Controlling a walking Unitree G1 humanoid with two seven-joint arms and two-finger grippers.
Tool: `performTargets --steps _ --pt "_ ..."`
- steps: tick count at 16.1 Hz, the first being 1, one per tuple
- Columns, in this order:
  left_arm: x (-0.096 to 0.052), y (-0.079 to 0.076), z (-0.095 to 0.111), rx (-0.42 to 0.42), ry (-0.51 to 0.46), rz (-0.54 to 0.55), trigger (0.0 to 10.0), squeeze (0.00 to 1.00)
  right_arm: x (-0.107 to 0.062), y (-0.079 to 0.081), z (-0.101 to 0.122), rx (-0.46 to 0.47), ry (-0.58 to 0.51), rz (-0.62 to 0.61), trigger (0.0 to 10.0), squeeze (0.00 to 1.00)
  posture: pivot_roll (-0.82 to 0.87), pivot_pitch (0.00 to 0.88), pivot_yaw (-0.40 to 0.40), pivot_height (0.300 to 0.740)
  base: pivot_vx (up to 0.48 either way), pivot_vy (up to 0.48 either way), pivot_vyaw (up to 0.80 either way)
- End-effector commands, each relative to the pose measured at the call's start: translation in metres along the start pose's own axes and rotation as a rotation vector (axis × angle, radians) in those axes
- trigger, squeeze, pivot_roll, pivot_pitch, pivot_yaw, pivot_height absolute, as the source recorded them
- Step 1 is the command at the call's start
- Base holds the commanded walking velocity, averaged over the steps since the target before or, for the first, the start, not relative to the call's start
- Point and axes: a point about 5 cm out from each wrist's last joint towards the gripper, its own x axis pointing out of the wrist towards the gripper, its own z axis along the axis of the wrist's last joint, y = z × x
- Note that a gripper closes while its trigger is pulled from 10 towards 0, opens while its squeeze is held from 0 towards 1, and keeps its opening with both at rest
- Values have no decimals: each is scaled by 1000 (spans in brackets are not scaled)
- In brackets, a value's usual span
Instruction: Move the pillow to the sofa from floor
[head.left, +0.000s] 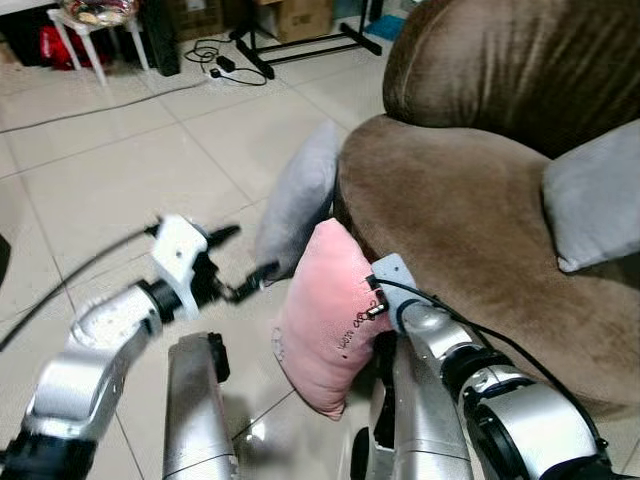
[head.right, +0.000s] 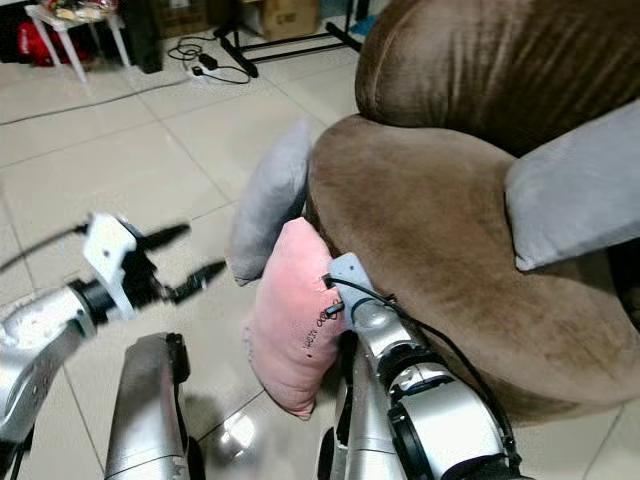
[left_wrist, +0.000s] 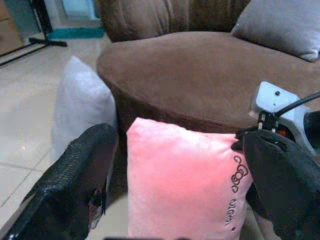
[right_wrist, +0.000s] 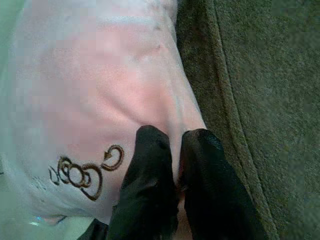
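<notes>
1. The pink pillow (head.left: 325, 320) stands upright on one corner, against the front edge of the brown sofa (head.left: 470, 220), its lower tip just above or touching the tiled floor (head.left: 110, 180); which of the two cannot be told.
2. The right gripper (right_wrist: 172, 165) pinches the pillow's right edge, the side next to the sofa. In the right wrist view its two black fingers (right_wrist: 150, 175) are pressed close together with pink fabric caught between them, just beside the dark embroidered bow motif (right_wrist: 82, 172).
3. The left gripper (head.left: 235, 262) hovers above the floor, to the left of the pink pillow and apart from it. Its fingers are spread wide and hold nothing; in the left wrist view they frame the pillow on either side.
4. A grey pillow (head.left: 298, 200) leans upright against the sofa's front-left curve, just behind the pink one, its base on the floor.
5. A second grey cushion (head.left: 595, 200) rests at the right end of the sofa seat, propped against the backrest.
6. At the far edge of the floor lie a black cable with a power strip (head.left: 222, 62), the black feet of a stand (head.left: 300, 45), a cardboard box (head.left: 295, 15) and a small white table (head.left: 85, 35).
7. The robot's silver legs (head.left: 195, 410) show at the near edge of the floor, below the pink pillow.
</notes>
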Motion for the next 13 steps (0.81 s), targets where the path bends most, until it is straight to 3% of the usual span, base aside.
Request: performTargets --steps 1,8,12,13 --pt "-3 -3 9 -2 -4 7 10000 0 0 0 2 0 -8 7 0 0 130 0 -79 440 0 0 0" --pt "-35 -13 -3 -39 126 48 10000 0 0 15 -2 -59 4 132 0 0 140 0 -85 440 0 0 0" --pt "-39 -11 -8 -59 135 81 10000 0 0 14 6 -6 -47 161 0 0 141 0 -85 440 0 0 0" --pt "-40 -9 -12 -65 139 89 10000 0 0 10 4 -42 -41 124 4784 0 139 0 -84 440 0 0 0"
